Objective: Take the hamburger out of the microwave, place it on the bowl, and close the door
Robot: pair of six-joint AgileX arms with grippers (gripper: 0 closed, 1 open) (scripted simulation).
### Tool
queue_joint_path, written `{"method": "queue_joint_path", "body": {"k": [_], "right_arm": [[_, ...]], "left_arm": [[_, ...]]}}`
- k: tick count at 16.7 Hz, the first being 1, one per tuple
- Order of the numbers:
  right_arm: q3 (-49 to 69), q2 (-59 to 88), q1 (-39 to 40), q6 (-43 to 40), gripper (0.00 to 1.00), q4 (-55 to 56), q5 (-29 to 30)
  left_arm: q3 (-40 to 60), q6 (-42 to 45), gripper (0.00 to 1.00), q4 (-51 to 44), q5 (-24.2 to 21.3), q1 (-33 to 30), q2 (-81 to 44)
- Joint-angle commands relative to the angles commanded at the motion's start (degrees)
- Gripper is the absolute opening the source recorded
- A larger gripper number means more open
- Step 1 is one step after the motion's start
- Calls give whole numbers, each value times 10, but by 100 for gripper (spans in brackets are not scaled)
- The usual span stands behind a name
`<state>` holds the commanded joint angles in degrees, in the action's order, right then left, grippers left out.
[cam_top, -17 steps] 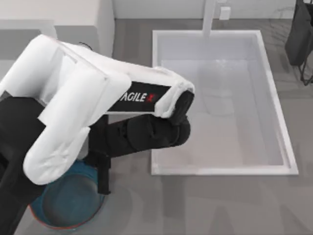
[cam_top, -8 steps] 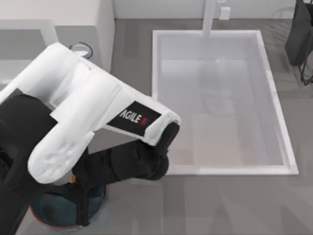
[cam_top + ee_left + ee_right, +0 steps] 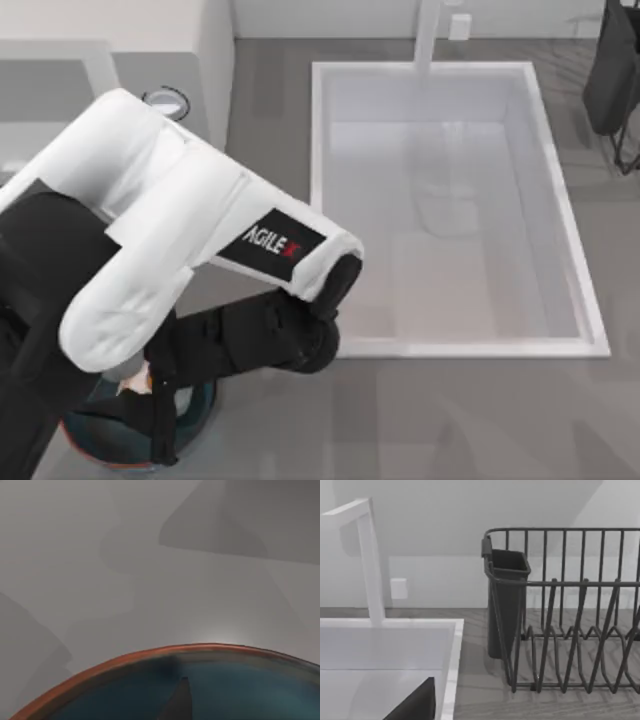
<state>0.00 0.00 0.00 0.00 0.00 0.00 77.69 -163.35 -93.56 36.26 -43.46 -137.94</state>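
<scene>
Hamburger (image 3: 133,378) at left tool (image 3: 150,400) (grip state unclear) | over bowl (image 3: 95,452)

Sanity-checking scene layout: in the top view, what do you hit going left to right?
Bowl under the left arm, low at the left → microwave knob → sink → dish rack at the right edge.

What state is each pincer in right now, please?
Left pincer: over the bowl beside the hamburger; fingers cannot be told.
Right pincer: only a fingertip in view.
</scene>
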Motion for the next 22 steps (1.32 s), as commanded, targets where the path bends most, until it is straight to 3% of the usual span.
{"method": "queue_joint_path", "body": {"k": [2, 9, 10, 13, 17, 22], "right_arm": [[0, 0, 0, 0, 100, 0, 0], [0, 0, 0, 0, 100, 0, 0], [0, 0, 0, 0, 100, 0, 0], [0, 0, 0, 0, 100, 0, 0], [0, 0, 0, 0, 100, 0, 0], [0, 0, 0, 0, 100, 0, 0]], "left_arm": [[0, 0, 100, 0, 0, 0, 0], [0, 0, 100, 0, 0, 0, 0], [18, -15, 100, 3, 30, 3, 7], [7, 1, 100, 18, 21, 6, 23], [-55, 103, 100, 103, -28, 24, 126], [-191, 364, 100, 280, -123, 74, 390]]}}
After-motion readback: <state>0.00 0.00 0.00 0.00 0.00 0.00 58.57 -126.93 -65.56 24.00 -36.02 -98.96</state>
